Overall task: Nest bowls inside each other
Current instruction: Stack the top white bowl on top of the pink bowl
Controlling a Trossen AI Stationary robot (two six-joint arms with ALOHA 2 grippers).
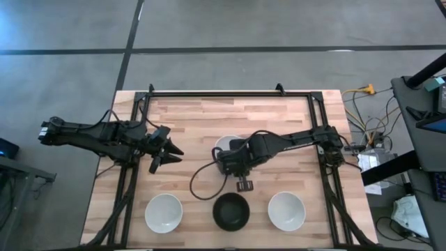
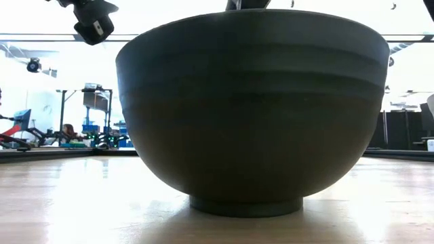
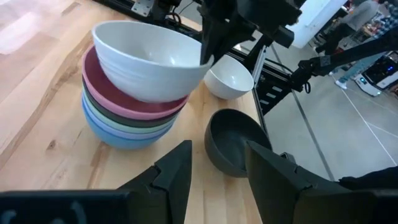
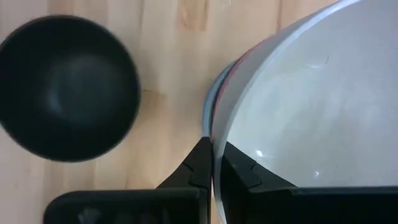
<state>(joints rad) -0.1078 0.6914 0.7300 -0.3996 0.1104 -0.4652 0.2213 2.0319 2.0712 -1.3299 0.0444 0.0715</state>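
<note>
The right gripper (image 4: pixel 211 163) is clamped on the rim of a white bowl (image 3: pixel 152 62), one finger inside the wall and one outside, holding it tilted just above a stack of nested bowls (image 3: pixel 127 115) near the middle of the table (image 1: pixel 195 118). The rim pinch appears chosen so the bowl can be tipped into the stack's open mouth; it is not yet seated, its lower edge sitting over the pink bowl (image 3: pixel 99 87) that tops the pile. Beneath the pink rim the left wrist view shows further coloured rims, a dark one, a pale green, a lavender and a blue bowl (image 3: pixel 112 134) at the base, which would make five in the stack, though the thin bands are hard to separate with certainty. Three bowls stand loose in a row along the table's near edge: a white one (image 1: pixel 164 213) toward the left corner, a black bowl (image 1: pixel 231 211) in the centre and another white one (image 1: pixel 286 210) toward the right, probably spaced apart so each can be picked by its rim in turn. That gives three white bowls in all. The left gripper (image 1: pixel 167 150) waits near the table's left edge, well apart from the stack, its fingers spread and holding nothing
</note>
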